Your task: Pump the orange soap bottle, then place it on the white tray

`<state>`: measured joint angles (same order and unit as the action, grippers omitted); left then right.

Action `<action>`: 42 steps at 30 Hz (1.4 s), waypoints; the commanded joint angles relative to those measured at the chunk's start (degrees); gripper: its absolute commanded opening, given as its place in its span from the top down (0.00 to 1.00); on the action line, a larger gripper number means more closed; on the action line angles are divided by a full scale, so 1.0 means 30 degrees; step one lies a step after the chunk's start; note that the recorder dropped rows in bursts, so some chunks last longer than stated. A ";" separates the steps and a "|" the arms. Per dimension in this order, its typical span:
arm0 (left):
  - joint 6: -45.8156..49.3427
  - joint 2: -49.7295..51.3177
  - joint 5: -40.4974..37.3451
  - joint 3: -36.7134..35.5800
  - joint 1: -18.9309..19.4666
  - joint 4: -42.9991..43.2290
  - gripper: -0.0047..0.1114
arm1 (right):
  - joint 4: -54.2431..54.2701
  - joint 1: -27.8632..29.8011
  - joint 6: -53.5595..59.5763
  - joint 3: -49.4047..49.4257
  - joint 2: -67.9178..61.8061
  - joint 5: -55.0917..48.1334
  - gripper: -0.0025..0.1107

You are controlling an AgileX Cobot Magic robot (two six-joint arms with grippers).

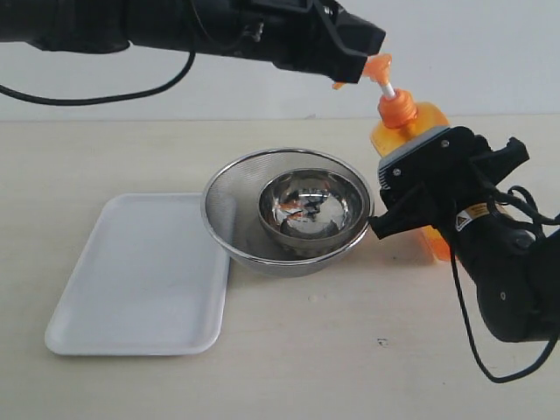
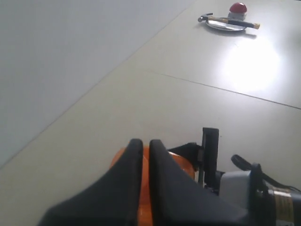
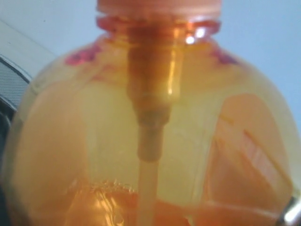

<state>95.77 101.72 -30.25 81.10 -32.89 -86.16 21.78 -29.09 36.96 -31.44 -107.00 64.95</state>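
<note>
The orange soap bottle (image 1: 409, 121) is tilted at the right of the table, beside the steel bowls. My right gripper (image 1: 435, 197) is shut on its body, and the translucent bottle (image 3: 155, 136) with its dip tube fills the right wrist view. The pump head (image 1: 378, 65) sits raised on its white stem. My left gripper (image 1: 354, 59) is shut, its black fingertips (image 2: 136, 150) pressed together right over the orange pump head (image 2: 118, 159). The white tray (image 1: 140, 273) lies flat at the left with nothing on it.
A steel mesh bowl (image 1: 229, 197) holding a smaller steel bowl (image 1: 343, 188) stands between the tray and the bottle. In the left wrist view a plate with a hammer (image 2: 229, 21) and a red object lies far off on the table.
</note>
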 commanded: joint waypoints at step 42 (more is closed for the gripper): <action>-0.1170 -2.7719 0.8442 -1.9633 -0.0106 -0.4595 0.92 | 0.1822 -0.0022 -0.5900 -0.0186 0.0370 0.0515 0.98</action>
<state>93.40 20.52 -5.28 24.55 -33.01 -99.00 27.29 -29.09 19.94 -31.54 -106.74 65.82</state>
